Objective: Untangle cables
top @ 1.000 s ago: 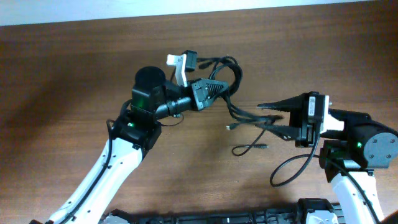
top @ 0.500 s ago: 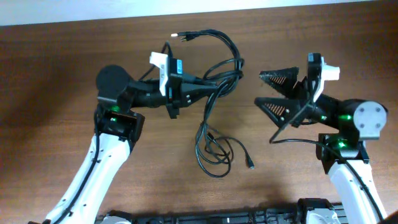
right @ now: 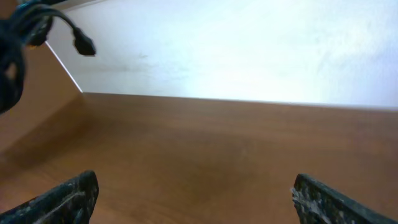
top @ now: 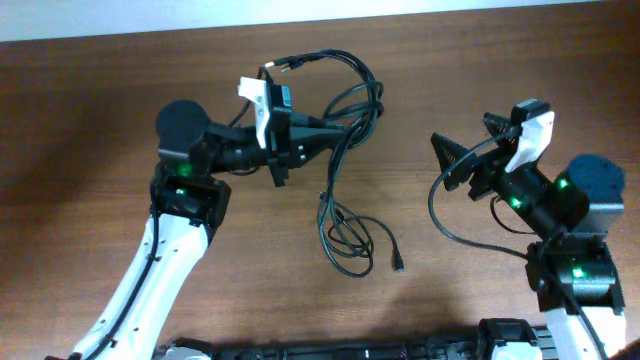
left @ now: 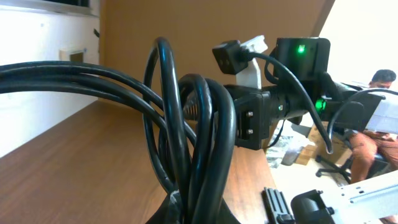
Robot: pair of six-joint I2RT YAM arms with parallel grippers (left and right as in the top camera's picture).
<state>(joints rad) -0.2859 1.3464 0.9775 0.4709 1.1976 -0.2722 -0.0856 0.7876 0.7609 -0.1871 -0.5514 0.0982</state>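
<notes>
The cables (top: 352, 110) are thin black cords bunched together, and my left gripper (top: 338, 136) is shut on the bunch above the table's middle. Loops arch up behind it to a small plug (top: 290, 64). Loose strands hang down into coils on the table (top: 348, 248), ending in a plug end (top: 398, 266). In the left wrist view the cables (left: 193, 118) fill the middle, pinched in my left gripper (left: 198, 214). My right gripper (top: 468, 142) stands open to the right, well clear of the cords. In its own view the right gripper (right: 196, 198) holds nothing, with the cables (right: 13, 43) at far left.
The brown wooden table (top: 520, 60) stretches all round, with a pale wall past its far edge (right: 249, 50). The right arm's own thick black wire (top: 440, 215) loops beside its wrist. A black rail (top: 330, 350) runs along the front edge.
My right gripper let go of the strands, opened wide and drew back to the right. The freed strands dropped into coils on the table. My left gripper shifted left and up with the bunch.
</notes>
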